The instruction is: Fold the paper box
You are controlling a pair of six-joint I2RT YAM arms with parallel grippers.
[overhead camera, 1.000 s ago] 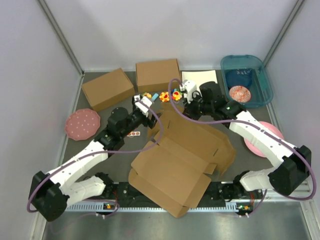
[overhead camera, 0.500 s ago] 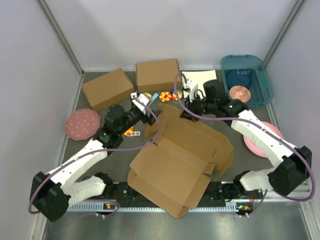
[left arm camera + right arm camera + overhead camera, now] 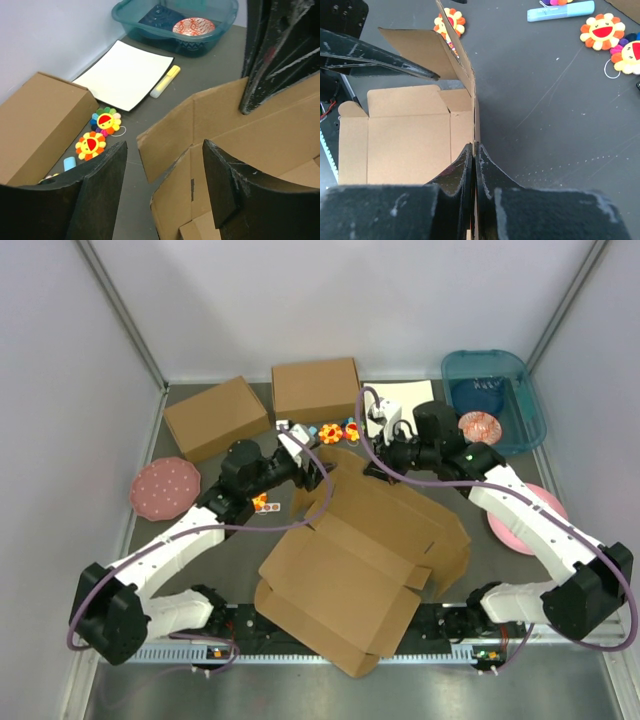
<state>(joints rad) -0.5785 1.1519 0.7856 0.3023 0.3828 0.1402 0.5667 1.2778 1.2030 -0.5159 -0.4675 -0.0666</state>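
The paper box (image 3: 372, 558) lies as a large brown die-cut sheet mid-table, its far wall raised. My right gripper (image 3: 373, 467) is shut on that upright wall's top edge (image 3: 474, 125), with the thin cardboard pinched between the pads. The wall's end flap (image 3: 422, 50) stands up at the far left corner. My left gripper (image 3: 318, 472) is open at that corner. In the left wrist view the end flap (image 3: 167, 135) sits between the two fingers (image 3: 102, 185) without touching either. A right finger (image 3: 272, 50) shows at the top of that view, on the wall.
Two ready-made cardboard boxes (image 3: 215, 417) (image 3: 316, 390) stand at the back. Beside them lie a white sheet (image 3: 402, 395), flower toys (image 3: 332, 433) and a highlighter (image 3: 166, 81). A teal bin (image 3: 520, 405) holds a bowl. Pink plates (image 3: 165, 488) (image 3: 530, 520) lie at either side.
My left gripper has swung right to the box's far-left corner and its jaws have narrowed a little around the end flap. The right gripper, still holding the wall, has risen slightly.
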